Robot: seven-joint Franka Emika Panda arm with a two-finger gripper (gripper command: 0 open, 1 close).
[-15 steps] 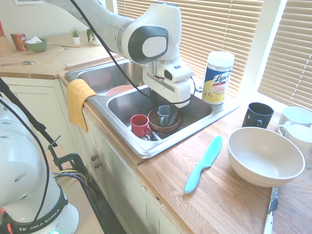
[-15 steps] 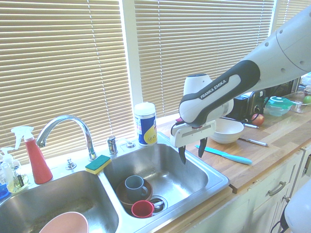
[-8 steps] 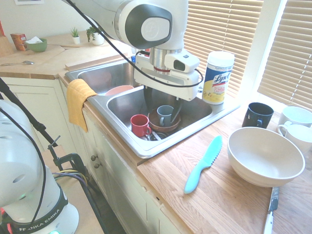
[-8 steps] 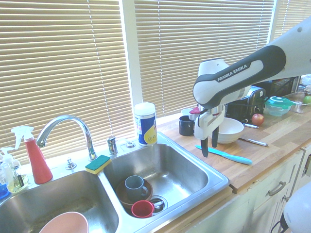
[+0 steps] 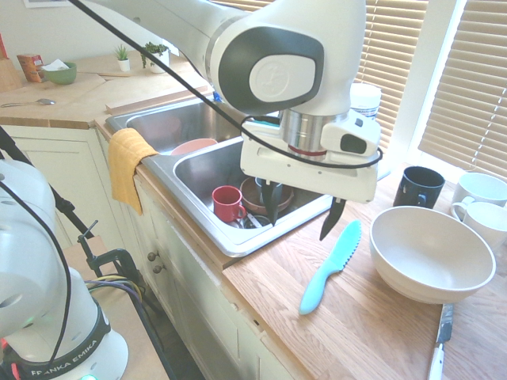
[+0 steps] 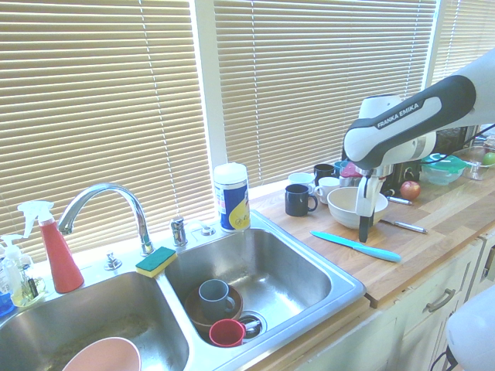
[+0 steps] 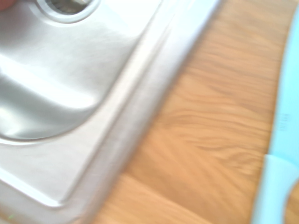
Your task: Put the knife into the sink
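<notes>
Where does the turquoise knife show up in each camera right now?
First exterior view: knife on the wooden counter, lower centre, between sink and white bowl.
Second exterior view: knife on the counter, right of the sink.
Wrist view: knife along the right edge.
Shared landmark: the sink's rim.

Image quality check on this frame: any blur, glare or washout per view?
First exterior view: sharp, but the blinds are washed out by backlight. Second exterior view: also backlit, with glare on the sink rim; the knife stays clear. Wrist view: smeared and out of focus throughout, sink rim streaked, knife only a pale blue strip at the edge.
</notes>
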